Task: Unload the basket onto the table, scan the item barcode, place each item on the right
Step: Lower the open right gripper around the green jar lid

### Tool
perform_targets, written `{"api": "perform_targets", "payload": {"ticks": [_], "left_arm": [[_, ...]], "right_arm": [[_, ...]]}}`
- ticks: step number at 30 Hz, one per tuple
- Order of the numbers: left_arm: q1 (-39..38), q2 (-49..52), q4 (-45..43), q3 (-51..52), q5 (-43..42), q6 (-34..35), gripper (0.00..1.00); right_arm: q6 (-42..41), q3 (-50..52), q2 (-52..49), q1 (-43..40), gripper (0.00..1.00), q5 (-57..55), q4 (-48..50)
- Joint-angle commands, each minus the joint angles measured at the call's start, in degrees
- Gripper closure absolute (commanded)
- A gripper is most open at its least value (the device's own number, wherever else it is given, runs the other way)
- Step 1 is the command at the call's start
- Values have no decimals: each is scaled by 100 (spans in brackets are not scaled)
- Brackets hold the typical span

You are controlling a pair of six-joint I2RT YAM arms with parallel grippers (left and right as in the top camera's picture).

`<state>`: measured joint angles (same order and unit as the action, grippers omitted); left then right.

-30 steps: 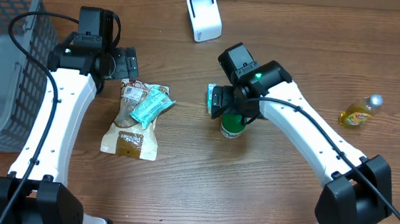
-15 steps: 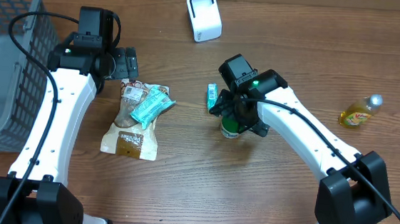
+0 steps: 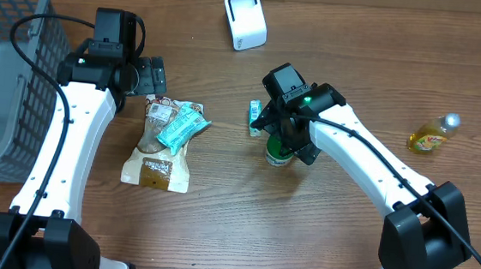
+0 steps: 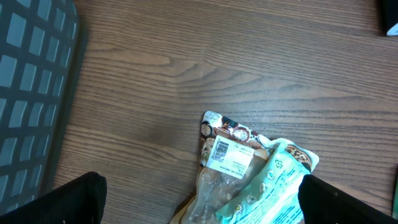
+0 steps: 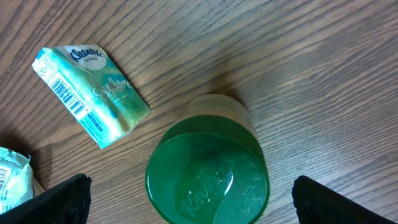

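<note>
My right wrist has swung round. Right gripper (image 5: 200,208) now hangs over the green-lidded jar (image 5: 208,168), jaws fully spread and empty, likely to straddle it. Jar stands just beside the tissue pack (image 5: 92,93). Left gripper (image 4: 205,208) also spread, empty, parked above the snack bags (image 4: 249,180).

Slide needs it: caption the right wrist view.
Open right hand hovers over a green-lidded jar, a Kleenex pack lying apart beside it on the wooden table.
</note>
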<state>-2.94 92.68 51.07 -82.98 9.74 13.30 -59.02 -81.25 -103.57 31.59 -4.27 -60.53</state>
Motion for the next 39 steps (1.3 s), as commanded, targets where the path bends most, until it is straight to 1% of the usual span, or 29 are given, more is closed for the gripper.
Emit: {"api": "perform_targets", "payload": {"ticks": [1, 15, 20, 39], "left_arm": [[31, -44, -13, -42, 79, -68, 0], [31, -44, -11, -42, 79, -68, 0], [31, -44, -13, -42, 79, -68, 0], [28, -44, -13, -42, 79, -68, 0]], "right_arm": [[-122, 20, -9, 17, 0, 9, 28], [-133, 20, -9, 17, 0, 11, 125], [-861, 20, -9, 15, 0, 2, 142], [-1023, 20, -9, 15, 0, -284, 372]]}}
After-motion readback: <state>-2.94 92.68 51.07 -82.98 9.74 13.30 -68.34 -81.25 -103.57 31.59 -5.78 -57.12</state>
